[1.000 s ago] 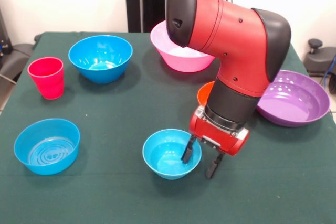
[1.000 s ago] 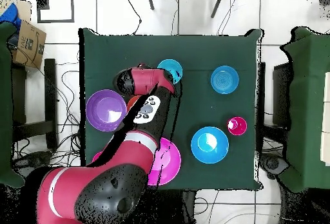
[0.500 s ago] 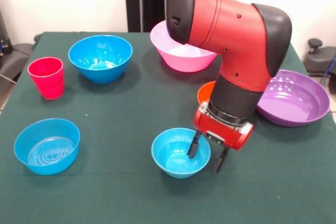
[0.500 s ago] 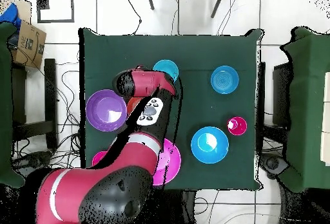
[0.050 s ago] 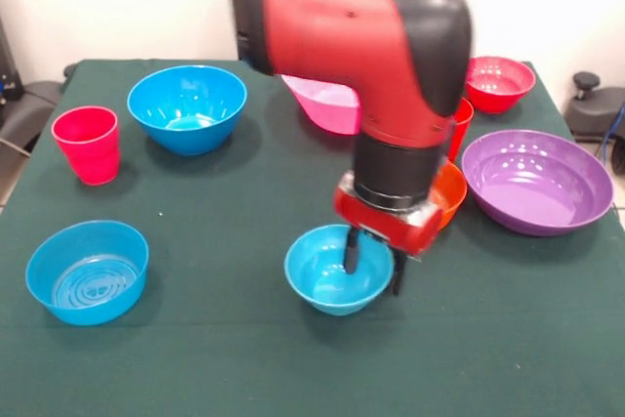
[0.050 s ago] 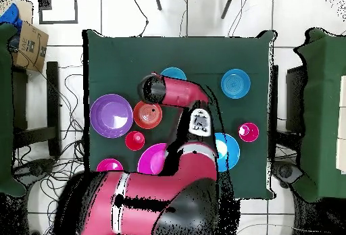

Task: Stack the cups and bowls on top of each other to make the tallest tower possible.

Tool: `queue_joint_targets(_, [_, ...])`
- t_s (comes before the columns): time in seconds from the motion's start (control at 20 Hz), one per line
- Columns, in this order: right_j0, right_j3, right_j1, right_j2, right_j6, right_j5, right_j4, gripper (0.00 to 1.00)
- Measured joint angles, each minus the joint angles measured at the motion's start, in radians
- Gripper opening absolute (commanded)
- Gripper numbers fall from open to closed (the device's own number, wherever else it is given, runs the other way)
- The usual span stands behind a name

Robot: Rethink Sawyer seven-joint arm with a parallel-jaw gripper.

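My gripper [image 5: 372, 265] is open over the right rim of the small light-blue bowl [image 5: 327, 278], one finger inside and one outside. The bowl rests on the cloth. Just behind it to the right sits the small orange bowl [image 5: 450, 192]. An orange-red cup [image 5: 461, 122] shows behind my arm, and the small red bowl [image 5: 498, 82] stands at the back right. The purple bowl [image 5: 535, 181] is on the right and the pink bowl [image 5: 327, 102] at the back. On the left are the deep blue bowl [image 5: 186, 104], a pinkish-red cup [image 5: 88, 144] and a small blue bowl [image 5: 86, 271].
The green-covered table [image 5: 215, 358] holds everything. From above, my arm [image 6: 179, 97] covers part of the light-blue bowl [image 6: 175, 74], the pink bowl [image 6: 153, 158] and the deep blue bowl [image 6: 228, 152]. A cardboard box [image 6: 30, 43] sits off the table.
The light-blue bowl shifted right with my gripper. My arm swung over, uncovering the red bowl, the orange-red cup and more of the orange bowl.
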Motion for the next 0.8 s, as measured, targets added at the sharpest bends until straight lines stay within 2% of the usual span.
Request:
queue_joint_targets(0.25, [-0.123,0.083,-0.061,0.098,-0.065,0.017,-0.066,1.0])
queue_joint_targets(0.3, [-0.167,0.112,-0.083,0.135,-0.093,0.017,-0.098,1.0])
queue_joint_targets(0.6, [-0.221,0.161,-0.118,0.209,-0.121,0.018,-0.158,1.0])
queue_joint_targets(0.8, [-0.221,0.178,-0.131,0.244,-0.121,0.018,-0.179,1.0])
